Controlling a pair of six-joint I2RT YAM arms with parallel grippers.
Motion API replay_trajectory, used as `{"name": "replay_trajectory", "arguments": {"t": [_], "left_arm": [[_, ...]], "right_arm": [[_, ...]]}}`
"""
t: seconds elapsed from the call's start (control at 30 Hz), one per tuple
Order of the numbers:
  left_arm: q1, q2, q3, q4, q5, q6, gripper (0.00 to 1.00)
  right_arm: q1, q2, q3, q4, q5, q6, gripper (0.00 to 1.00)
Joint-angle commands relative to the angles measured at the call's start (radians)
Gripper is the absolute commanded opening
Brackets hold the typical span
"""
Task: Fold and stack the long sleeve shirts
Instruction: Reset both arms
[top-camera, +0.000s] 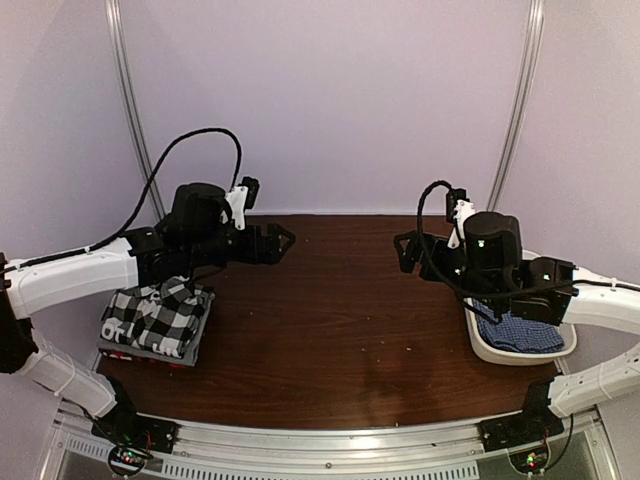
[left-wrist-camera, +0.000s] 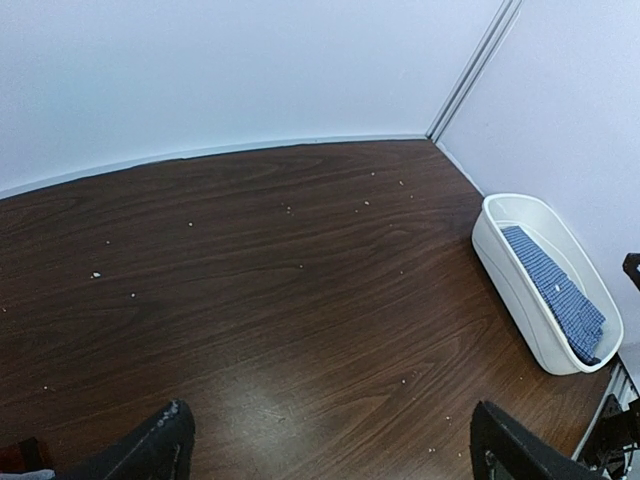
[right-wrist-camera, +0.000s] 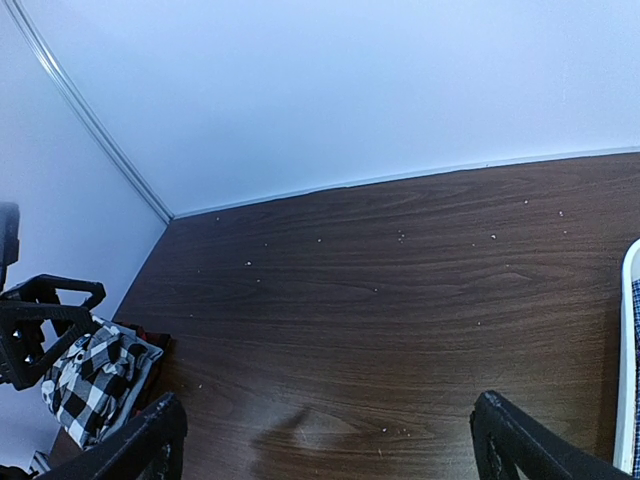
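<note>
A folded stack lies at the table's left: the black-and-white check shirt (top-camera: 155, 315) on top, a grey shirt (top-camera: 150, 350) under it, and a red-black edge (top-camera: 118, 355) at the bottom. The blue fine-checked shirt (top-camera: 520, 335) lies in a white tub (top-camera: 520, 358) at the right. My left gripper (top-camera: 280, 242) hovers open just past the stack, pointing toward the table's middle. My right gripper (top-camera: 405, 250) hovers open left of the tub, facing away from it. Nothing is between the fingers of the left gripper (left-wrist-camera: 335, 450) or the right gripper (right-wrist-camera: 330, 445), only bare wood below.
The left wrist view shows the white tub (left-wrist-camera: 520, 290) with the blue shirt (left-wrist-camera: 560, 295) against the right wall. In the right wrist view the check shirt (right-wrist-camera: 90, 375) sits by the left wall. Pale walls enclose the brown table (top-camera: 330, 320).
</note>
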Motion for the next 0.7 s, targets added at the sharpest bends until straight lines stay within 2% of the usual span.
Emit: {"name": "replay_trajectory", "arguments": {"t": [0.0, 0.67], "left_arm": [[-0.001, -0.024, -0.013, 0.047, -0.011, -0.009, 0.98], [-0.001, -0.046, -0.025, 0.034, -0.024, -0.011, 0.98]], "right_arm": [[-0.003, -0.014, -0.002, -0.023, 0.029, -0.003, 1.00], [-0.003, -0.018, -0.004, -0.037, 0.034, 0.011, 1.00]]}}
